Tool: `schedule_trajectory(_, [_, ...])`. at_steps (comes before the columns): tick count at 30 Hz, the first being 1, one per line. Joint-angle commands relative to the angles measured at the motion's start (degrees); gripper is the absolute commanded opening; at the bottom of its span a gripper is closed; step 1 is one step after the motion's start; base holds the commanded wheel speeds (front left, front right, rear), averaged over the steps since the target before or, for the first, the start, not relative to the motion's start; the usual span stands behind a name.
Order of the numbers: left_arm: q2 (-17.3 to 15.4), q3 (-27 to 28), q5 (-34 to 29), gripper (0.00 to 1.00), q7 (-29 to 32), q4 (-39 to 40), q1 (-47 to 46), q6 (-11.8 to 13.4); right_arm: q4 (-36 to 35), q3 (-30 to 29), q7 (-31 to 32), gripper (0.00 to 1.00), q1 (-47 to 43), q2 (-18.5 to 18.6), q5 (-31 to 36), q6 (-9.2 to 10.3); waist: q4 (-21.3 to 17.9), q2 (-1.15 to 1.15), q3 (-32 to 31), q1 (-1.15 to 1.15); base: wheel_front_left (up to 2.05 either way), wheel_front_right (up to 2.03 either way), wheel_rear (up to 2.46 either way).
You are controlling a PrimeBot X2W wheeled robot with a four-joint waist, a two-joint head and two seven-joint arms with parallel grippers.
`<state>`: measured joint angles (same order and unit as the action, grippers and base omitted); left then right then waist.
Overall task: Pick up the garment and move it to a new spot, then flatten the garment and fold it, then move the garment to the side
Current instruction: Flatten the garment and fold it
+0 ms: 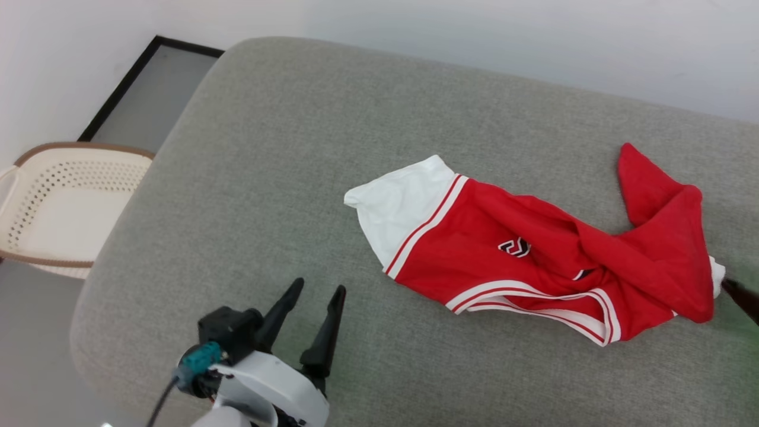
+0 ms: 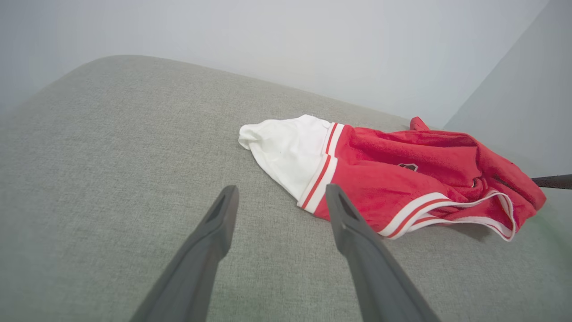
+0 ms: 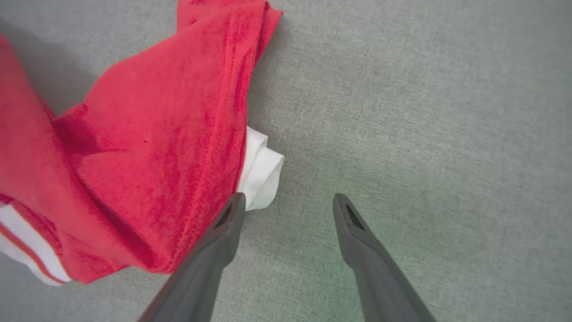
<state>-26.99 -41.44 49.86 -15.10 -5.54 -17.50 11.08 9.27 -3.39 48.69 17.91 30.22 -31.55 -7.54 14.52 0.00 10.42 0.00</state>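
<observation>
Head view: I see the garment (image 1: 533,249) lying crumpled on the right of the grey cushion (image 1: 267,148). My left gripper (image 1: 319,286) hangs spread and empty, apart from it. In the right wrist view my right gripper (image 3: 289,197) gapes too, one finger just beside the garment's white fold, gripping nothing.

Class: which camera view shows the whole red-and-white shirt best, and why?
The head view: the garment lies there whole, seen from above. The left wrist view shows it from a low slant, foreshortened. The right wrist view shows one red end close up, with a white tip.
</observation>
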Motion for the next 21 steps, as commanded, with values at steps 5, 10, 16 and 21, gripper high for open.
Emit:
schedule_trajectory(5, [1.99,2.12,-6.16,1.00,-0.07,1.76,2.26,0.09,2.79,-1.22,6.44,1.00,0.96,-0.20,-2.00,0.09,1.03,0.00,0.93,0.00,0.00,0.00,0.00])
schedule_trajectory(10, [4.09,3.93,-9.44,1.00,-0.07,2.42,4.04,-1.19,3.94,-1.58,7.51,1.00,1.59,-1.25,-1.62,0.09,1.70,0.00,1.66,0.00,0.00,0.00,0.00])
schedule_trajectory(16, [5.55,5.66,-11.43,1.00,-0.07,1.89,5.08,-2.83,5.44,-0.92,7.31,1.00,2.10,-2.24,-1.20,0.09,2.41,0.00,2.26,0.00,0.00,0.00,0.00])
schedule_trajectory(21, [6.49,6.71,-12.37,1.00,-0.07,1.53,5.50,-3.93,7.52,-0.92,6.56,0.36,2.38,-3.15,-0.45,0.08,2.85,0.00,2.67,0.00,0.00,0.00,0.00])
